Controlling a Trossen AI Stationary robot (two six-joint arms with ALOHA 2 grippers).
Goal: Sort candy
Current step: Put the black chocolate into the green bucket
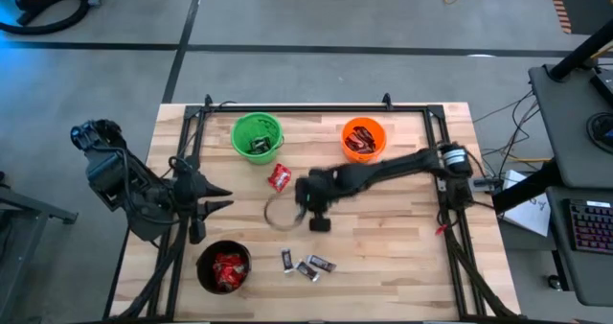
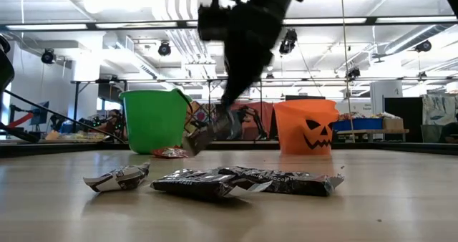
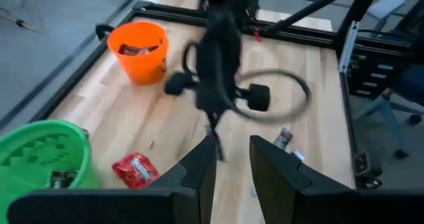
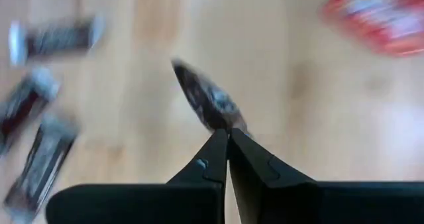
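Note:
My right gripper [image 1: 306, 199] hangs over the table's middle, shut on a small black-silver candy bar [image 4: 209, 101], which also shows in the low view [image 2: 204, 138]. Three more black-silver bars [image 1: 306, 265] lie flat on the table near its front edge. A red packet [image 1: 280, 177] lies between the green bucket [image 1: 257, 137] and my right gripper. The orange bucket [image 1: 363, 139] holds dark bars. The black bucket [image 1: 224, 266] holds red packets. My left gripper [image 1: 222, 197] is nearly shut and empty at the table's left side. My right gripper pinches the bar by one end [image 4: 227, 124] between its two fingertips [image 4: 213, 151]. The fingers come from above, slanting down. The rest of the bar sticks out beyond the fingertips, tilted and lifted clear of the table [image 2: 204, 138].
The three buckets stand at the far left, the far right and the near left of the table. A black metal frame [image 1: 316, 106] runs along the table's edges. A loop of cable [image 1: 278, 216] hangs beside my right wrist. Bare wood lies at the near right [image 1: 402, 247].

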